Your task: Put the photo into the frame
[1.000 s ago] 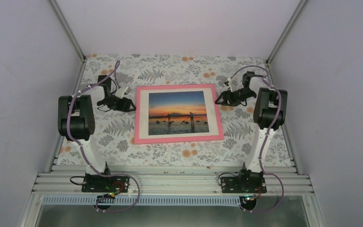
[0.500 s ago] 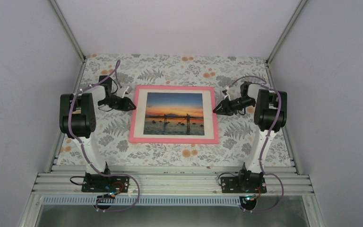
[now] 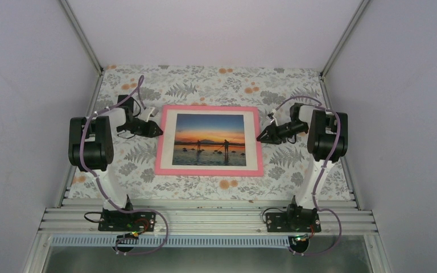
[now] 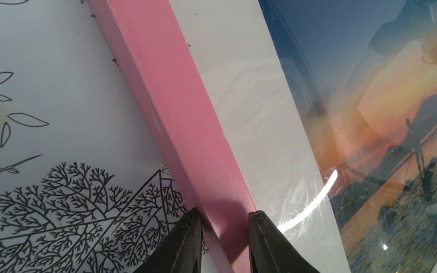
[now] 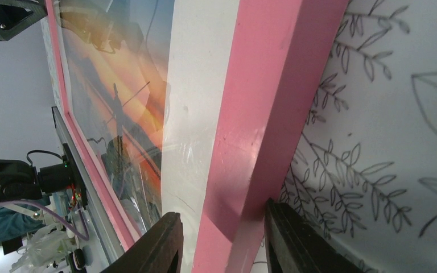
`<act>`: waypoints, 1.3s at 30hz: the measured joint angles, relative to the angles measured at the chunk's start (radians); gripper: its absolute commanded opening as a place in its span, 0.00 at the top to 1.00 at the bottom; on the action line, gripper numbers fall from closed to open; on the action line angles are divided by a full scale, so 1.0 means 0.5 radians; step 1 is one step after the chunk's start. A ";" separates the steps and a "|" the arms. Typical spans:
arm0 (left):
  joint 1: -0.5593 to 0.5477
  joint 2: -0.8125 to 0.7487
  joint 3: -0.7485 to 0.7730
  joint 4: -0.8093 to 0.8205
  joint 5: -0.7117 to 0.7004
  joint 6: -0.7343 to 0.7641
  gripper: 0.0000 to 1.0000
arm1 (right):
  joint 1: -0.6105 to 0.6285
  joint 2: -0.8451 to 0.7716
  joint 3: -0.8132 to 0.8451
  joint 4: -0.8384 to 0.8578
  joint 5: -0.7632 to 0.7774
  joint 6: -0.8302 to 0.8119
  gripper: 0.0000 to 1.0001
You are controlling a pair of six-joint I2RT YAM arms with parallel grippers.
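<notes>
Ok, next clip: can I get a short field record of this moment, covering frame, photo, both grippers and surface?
frame: pink, lying in the middle of the table
photo: sunset print, inside the frame, bordered by a white mat
left gripper: closed on the frame's left rail
right gripper: opening around the frame's right rail
table: covered in a floral pattern
task state: photo looks seated in the frame
</notes>
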 measured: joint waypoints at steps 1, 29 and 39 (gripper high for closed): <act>0.000 -0.002 -0.002 0.000 0.001 0.002 0.77 | -0.001 -0.009 -0.018 0.003 0.000 0.000 0.61; 0.279 -0.740 0.671 -0.186 -0.540 0.138 0.00 | -0.439 -0.736 0.623 -0.184 0.109 -0.211 0.00; 0.398 -0.993 0.013 -0.049 -0.710 0.081 0.00 | -0.616 -1.075 -0.182 0.079 0.088 -0.235 0.00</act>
